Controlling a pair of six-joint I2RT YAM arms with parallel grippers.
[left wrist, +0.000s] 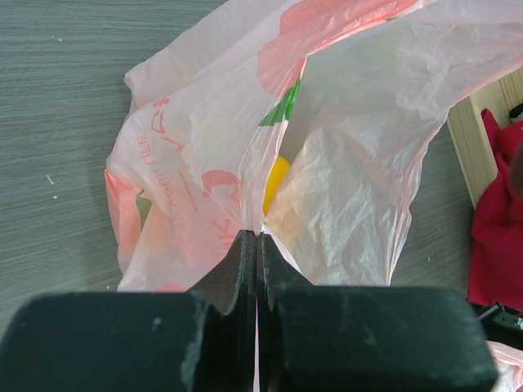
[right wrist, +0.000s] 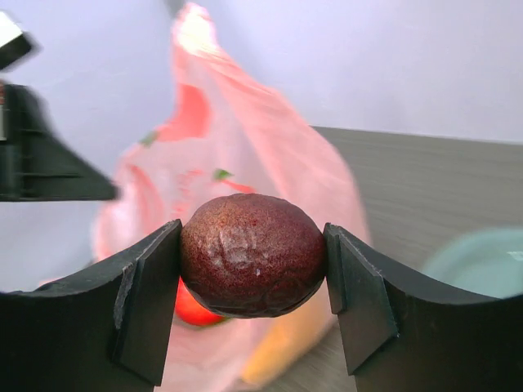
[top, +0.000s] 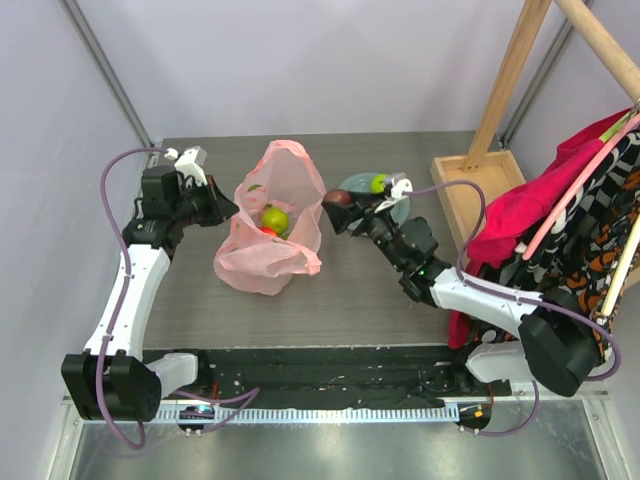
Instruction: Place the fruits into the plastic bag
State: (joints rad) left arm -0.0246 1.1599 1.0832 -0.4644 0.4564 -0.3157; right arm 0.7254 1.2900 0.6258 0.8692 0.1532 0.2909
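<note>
The left fingers (left wrist: 245, 273) are pressed together, pinching the rim of the plastic bag (left wrist: 343, 204), which sits on the tabletop (left wrist: 65, 98) with its mouth open. The right fingers (right wrist: 151, 286) stand wide apart, clamped on the dark purple plum (right wrist: 252, 255) just beside the bag's opening. A green apple (top: 274, 219) shows inside; a red fruit is also visible through the open mouth.

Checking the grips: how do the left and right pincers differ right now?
The left pincer is shut tight on the pink bag's edge; the right pincer stands wide around a dark plum. The left pincer is at the bag's left side, the right pincer at its right. Both hold something.
</note>
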